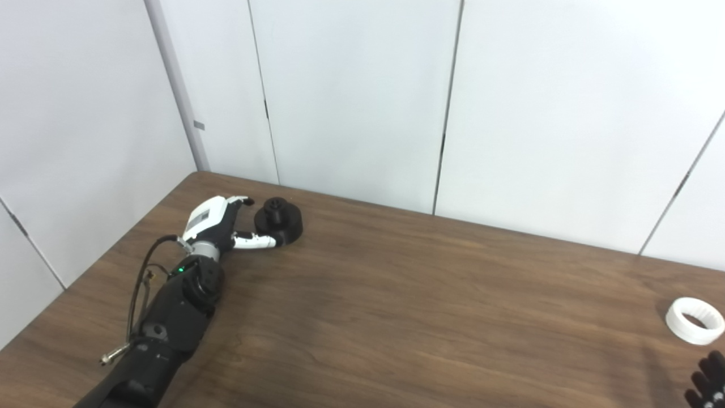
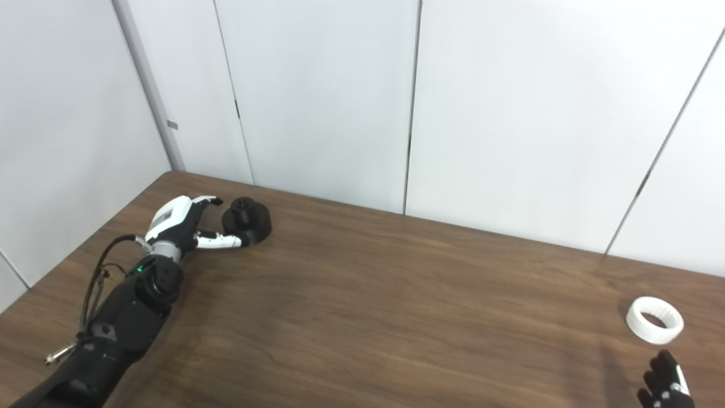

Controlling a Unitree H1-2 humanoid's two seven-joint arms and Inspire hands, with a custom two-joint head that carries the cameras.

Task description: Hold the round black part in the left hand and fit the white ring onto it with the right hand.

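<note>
The round black part (image 1: pixel 278 219) stands on the brown table at the far left, a stepped disc with a small knob on top. My left hand (image 1: pixel 224 225) is right beside it, open, with its thumb reaching along the part's near side and its fingers at the part's left; whether they touch it I cannot tell. The white ring (image 2: pixel 655 320) lies flat at the table's right side. My right hand (image 2: pixel 664 382) shows only as black fingertips at the bottom right corner, just short of the ring and apart from it.
The wooden table (image 1: pixel 396 294) fills the lower part of both views, its far edge against white wall panels (image 1: pixel 351 96). The left arm's cable (image 1: pixel 139 277) loops beside the forearm near the table's left edge.
</note>
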